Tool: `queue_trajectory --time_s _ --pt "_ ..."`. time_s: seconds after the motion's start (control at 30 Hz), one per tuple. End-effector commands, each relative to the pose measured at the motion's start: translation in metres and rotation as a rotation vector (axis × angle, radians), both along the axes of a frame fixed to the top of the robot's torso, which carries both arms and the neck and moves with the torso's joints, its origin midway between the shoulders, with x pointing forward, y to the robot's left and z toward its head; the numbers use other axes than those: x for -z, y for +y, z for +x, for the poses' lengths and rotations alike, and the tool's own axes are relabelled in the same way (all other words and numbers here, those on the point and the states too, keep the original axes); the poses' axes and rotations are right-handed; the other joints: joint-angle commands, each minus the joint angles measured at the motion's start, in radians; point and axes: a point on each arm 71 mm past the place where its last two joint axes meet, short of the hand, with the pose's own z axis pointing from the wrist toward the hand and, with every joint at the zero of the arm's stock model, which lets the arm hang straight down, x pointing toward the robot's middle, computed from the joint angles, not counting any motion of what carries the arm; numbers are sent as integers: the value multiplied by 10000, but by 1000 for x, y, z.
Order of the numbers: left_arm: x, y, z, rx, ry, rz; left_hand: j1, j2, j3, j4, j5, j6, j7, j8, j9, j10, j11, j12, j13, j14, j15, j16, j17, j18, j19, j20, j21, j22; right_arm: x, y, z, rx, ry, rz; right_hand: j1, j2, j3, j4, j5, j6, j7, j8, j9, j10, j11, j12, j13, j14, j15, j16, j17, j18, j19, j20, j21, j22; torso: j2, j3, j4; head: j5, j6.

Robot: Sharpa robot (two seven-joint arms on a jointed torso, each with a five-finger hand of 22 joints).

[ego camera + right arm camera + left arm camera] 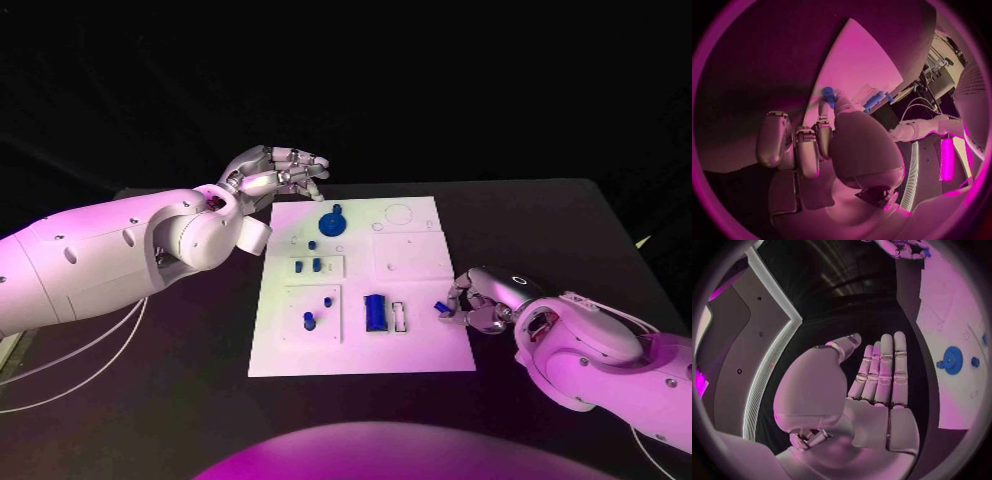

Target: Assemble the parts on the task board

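Midway through an assembly job, several blue parts already sit on the white task board point(361, 345): a round, gear-like piece point(333, 222) near the far left corner, small pegs point(307, 266) in the middle-left panel, another peg point(309, 321) in the near-left panel and a long block point(375, 312) toward the near middle. The outlined recesses on the far right side of the board look unfilled, so work appears to remain.

The right hand point(483, 298), at the board's right edge, pinches a small blue part point(441, 308) between its fingertips, just right of the long block.

The left hand point(281, 172) hovers off the board's far left corner, fingers together and holding nothing, with the gear-like piece near it on the board.
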Motion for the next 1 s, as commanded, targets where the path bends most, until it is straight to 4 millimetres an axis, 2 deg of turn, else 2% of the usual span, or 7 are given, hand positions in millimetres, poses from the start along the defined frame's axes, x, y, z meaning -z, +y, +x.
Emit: queue_trajectory --time_s 0.03,0.1,0.17,0.23,0.3,0.5,1.0 --pt "-1 -2 -1 169 -37 -112 -52 56 -64 9 63 -60 -1 -23 9 -52 -11 30 11 -70 22 16 -10 113 37 61 -37 -11 13 -4 -5 -45 497 -922 606 268 527 -190 35 118 -2 -34 -254 34 -104 -26 -418 1018 -92 11 2350 -196 162 -80 53 1729 0 -1 -1 5 -2" --pt "-1 -2 -1 168 -35 -111 -52 56 -64 9 63 -60 -1 -23 9 -52 -11 30 11 -70 22 16 -10 113 37 61 -37 -11 13 -4 -5 -69 483 -981 804 117 1448 -457 426 173 3 -58 -268 35 -126 -35 -409 1020 -118 13 2358 -194 168 -125 50 1747 -5 -3 -1 9 -3" --pt "-1 -1 -1 169 -30 -109 -52 56 -64 9 63 -60 -1 -23 9 -52 -11 30 11 -70 22 16 -10 113 37 61 -37 -11 13 -2 -5 -97 454 -991 505 -305 2812 -777 951 128 99 39 -119 73 -58 -36 -401 1021 -49 14 2362 -206 179 -87 71 1771 -5 1 1 8 -9" --pt "-1 -1 -1 169 -28 -107 -52 56 -64 9 63 -60 -1 -23 9 -52 -11 30 11 -70 22 16 -10 113 37 61 -37 -11 12 -2 -6 -100 421 -943 -712 -962 5086 -1432 1030 -22 122 372 331 159 -42 -16 -381 1022 -32 14 2367 -212 198 -55 105 1784 -3 3 1 8 -6" --pt "-1 -1 -1 165 -25 -104 -52 56 -64 9 63 -60 -1 -23 9 -52 -11 30 11 -70 22 16 -10 113 37 61 -37 -11 12 -1 -6 -75 378 -836 -1350 -1039 5945 -1865 1113 -149 122 566 603 201 -25 2 -364 1025 -35 19 2380 -215 209 -50 128 1790 -2 5 1 9 -4" --pt "-1 -1 -1 170 -14 -100 -49 74 -61 -4 62 -63 -2 1 31 -94 -10 99 23 -91 24 44 -8 115 75 64 -97 -47 8 2 -9 82 341 -306 -2092 -929 6635 -2135 1304 -198 101 686 788 248 -31 42 -329 1032 -45 31 2412 -221 225 -55 171 1798 -6 -2 -7 16 9" --pt "-1 -2 -1 240 14 -114 -49 74 -61 -4 62 -63 -2 1 31 -94 -10 99 23 -91 24 44 -8 115 75 64 -97 -47 -7 29 -17 59 343 1545 -2497 -987 6742 -2190 1385 -208 59 739 866 249 -57 30 -334 1033 -63 34 2419 -209 215 -65 109 1782 2 8 4 -10 30"
